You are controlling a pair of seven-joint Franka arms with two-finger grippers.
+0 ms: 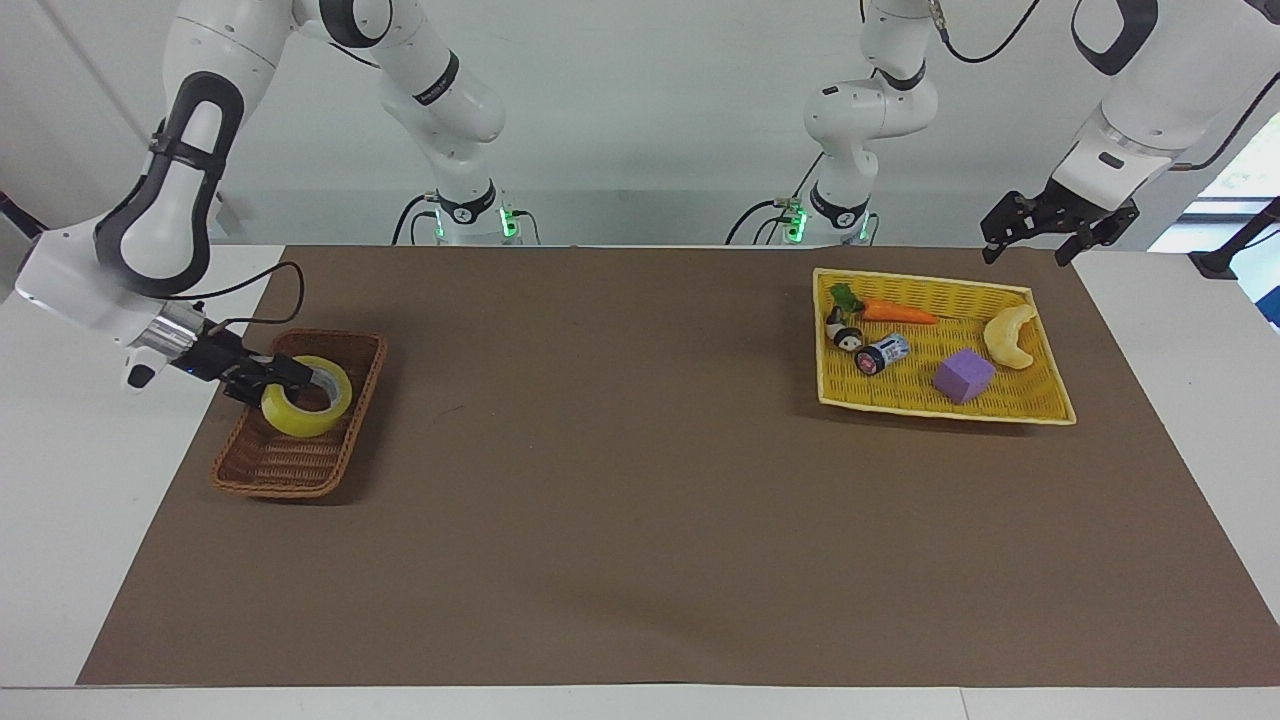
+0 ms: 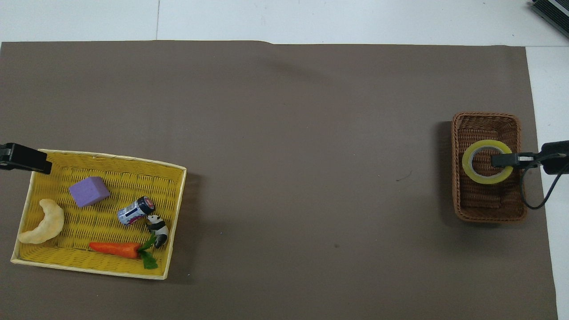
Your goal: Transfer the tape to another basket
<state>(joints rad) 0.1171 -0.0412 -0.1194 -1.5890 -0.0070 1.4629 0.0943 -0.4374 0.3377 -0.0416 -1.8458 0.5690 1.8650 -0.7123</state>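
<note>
Tape (image 1: 306,408): inside brown basket (image 1: 262,470), rim clamped by right gripper (image 1: 283,376). Left gripper (image 1: 1033,236): spread wide, above the yellow tray-basket's (image 1: 1050,405) corner, waiting.

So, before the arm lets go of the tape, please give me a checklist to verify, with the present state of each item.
1. Tape is inside the brown basket: ok.
2. Tape rests on the basket floor: cannot tell.
3. Right tool grips the roll's wall, one finger in the core: ok.
4. Basket stands flat on the mat: ok.
5. Left tool waits near the yellow tray, away from the release: ok.
6. Way up over the tape is free: ok.
</note>
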